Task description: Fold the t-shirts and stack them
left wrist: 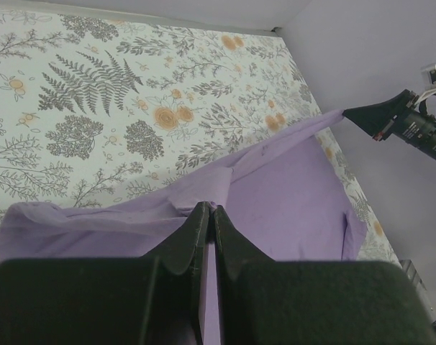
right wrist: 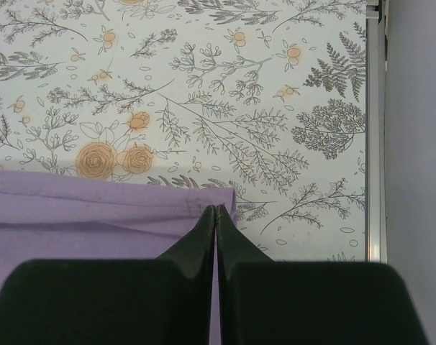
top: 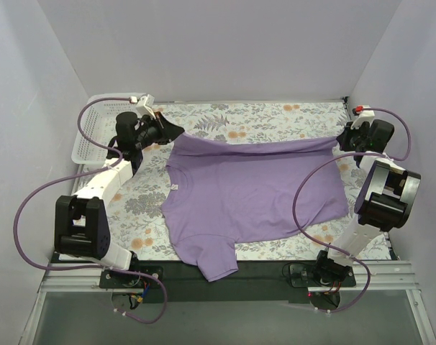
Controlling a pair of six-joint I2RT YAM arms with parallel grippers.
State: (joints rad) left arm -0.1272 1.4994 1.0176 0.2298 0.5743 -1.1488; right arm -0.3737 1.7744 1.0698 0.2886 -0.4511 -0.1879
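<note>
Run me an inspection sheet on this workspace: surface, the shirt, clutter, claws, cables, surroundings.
Surface: floral table cover, flat, partly under the shirt.
Job's things: one purple t-shirt, far edge taut between both claws, a sleeve over the near edge.
Clutter: white basket, far left corner.
Grippers: left claw shut on the shirt's far left corner; right claw shut on its far right.
Cables: purple cables loop from both arms; right one arcs over the shirt.
Surroundings: plain pale walls on three sides.

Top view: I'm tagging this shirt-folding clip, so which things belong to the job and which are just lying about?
For the job: purple t-shirt; left hand and right hand, each shut on its far edge.
Lying about: white basket; floral table cover.
</note>
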